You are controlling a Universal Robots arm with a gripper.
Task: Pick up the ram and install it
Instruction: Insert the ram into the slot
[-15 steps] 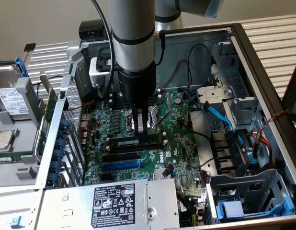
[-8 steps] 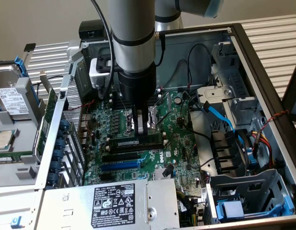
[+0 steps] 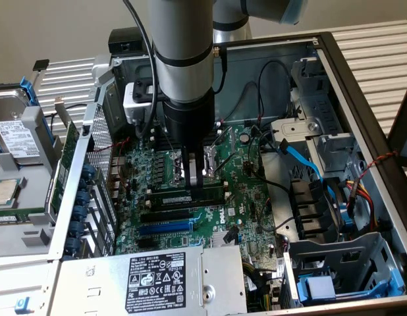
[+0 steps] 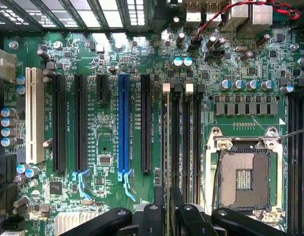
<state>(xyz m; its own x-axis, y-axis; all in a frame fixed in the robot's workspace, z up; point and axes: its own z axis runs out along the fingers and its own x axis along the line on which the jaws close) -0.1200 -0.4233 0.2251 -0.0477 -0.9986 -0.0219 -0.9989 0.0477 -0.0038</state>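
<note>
The ram [image 3: 169,196] is a thin green stick with a white label. It stands upright in a black memory slot on the motherboard [image 3: 249,197], just in front of the CPU socket. In the wrist view the ram [image 4: 167,142] shows edge-on as a thin line between the black slots. My gripper [image 3: 193,178] hangs straight down over the stick's middle. My gripper [image 4: 167,219] is open, with a finger on each side of the stick's top edge and a narrow gap to it.
An open CPU socket [image 4: 245,177] lies beside the memory slots. A blue expansion slot [image 4: 124,123] and a white one [image 4: 31,113] lie on the other side. The power supply [image 3: 164,276], a blue cable [image 3: 302,161] and case walls [image 3: 361,112] surround the board.
</note>
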